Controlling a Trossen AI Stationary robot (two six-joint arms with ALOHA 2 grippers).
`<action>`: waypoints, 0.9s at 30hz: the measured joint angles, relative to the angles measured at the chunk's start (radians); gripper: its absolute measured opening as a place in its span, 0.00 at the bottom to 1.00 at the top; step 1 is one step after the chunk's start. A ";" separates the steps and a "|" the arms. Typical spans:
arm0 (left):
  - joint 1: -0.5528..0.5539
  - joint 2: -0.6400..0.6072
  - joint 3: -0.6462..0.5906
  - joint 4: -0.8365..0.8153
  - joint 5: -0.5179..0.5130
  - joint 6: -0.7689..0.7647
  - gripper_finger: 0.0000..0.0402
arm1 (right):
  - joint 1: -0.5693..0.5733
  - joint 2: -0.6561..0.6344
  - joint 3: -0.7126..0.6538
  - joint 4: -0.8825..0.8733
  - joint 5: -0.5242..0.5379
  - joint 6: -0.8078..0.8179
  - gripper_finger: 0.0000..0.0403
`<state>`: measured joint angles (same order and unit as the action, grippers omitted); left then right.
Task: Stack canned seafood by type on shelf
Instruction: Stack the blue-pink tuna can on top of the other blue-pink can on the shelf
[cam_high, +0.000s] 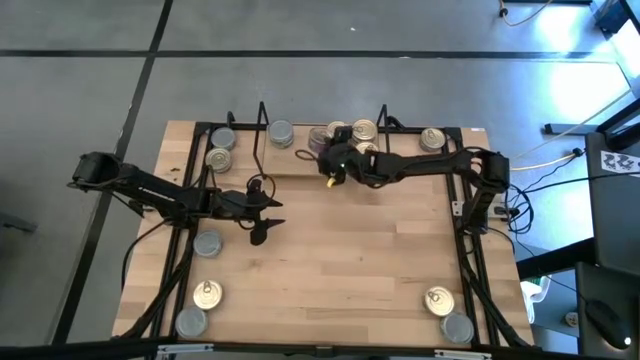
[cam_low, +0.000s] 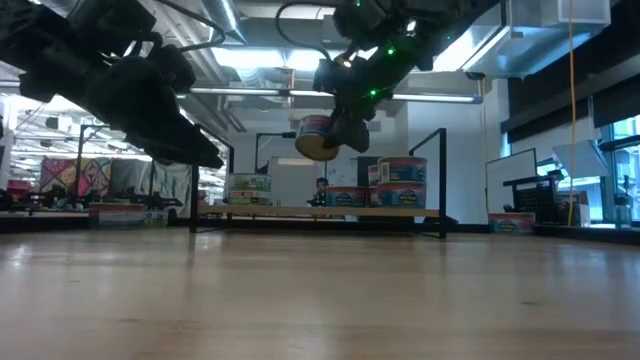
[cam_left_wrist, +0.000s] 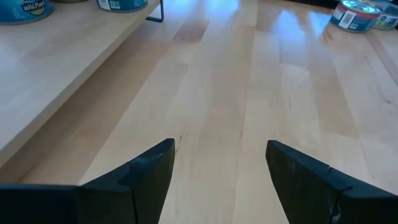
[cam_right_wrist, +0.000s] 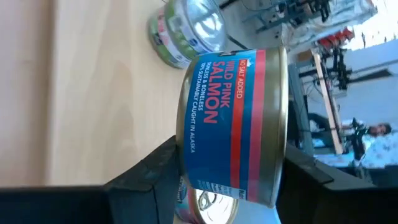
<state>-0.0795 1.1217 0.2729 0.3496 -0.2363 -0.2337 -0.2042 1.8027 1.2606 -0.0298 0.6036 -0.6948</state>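
The right gripper (cam_low: 335, 135) has its fingers closed partway on a salmon tin (cam_right_wrist: 233, 127), pinching it by its flat ends; the tin (cam_low: 318, 138) hangs clear in the air, above the shelf (cam_high: 300, 165) and near the middle of it. In the right wrist view the label reads sideways, so the tin's short axis runs across the fingers, and in the low view it looks slightly tilted. Below and just beyond it on the shelf stand other tins (cam_low: 400, 182), two of them stacked, with a gold-lidded one (cam_high: 363, 130) close by in the high view. The coming move, as I judge it, turns on this: the held tin lies above the gap between the shelf's stacks, and must come down lid-level onto a tin of its own kind. Which stack matches I cannot tell.

The left gripper (cam_high: 262, 215) waits over bare bench (cam_left_wrist: 249, 93), fingers partly open and holding nothing, near the shelf's front edge. Loose tins sit at the bench's near corners (cam_high: 207, 293), (cam_high: 438, 299); the left arm is nearer the first
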 joint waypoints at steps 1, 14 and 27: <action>0.000 0.000 0.000 0.000 0.000 0.000 0.63 | -0.009 0.000 0.000 0.002 -0.003 0.007 0.48; 0.001 0.000 0.000 0.000 -0.002 -0.004 0.63 | -0.045 0.000 0.093 -0.107 0.058 0.037 0.48; 0.001 0.000 0.001 0.007 -0.023 -0.031 0.63 | -0.116 0.000 0.103 -0.114 -0.028 0.218 0.48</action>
<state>-0.0788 1.1217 0.2736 0.3569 -0.2592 -0.2642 -0.3199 1.8027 1.3636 -0.1442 0.5755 -0.4772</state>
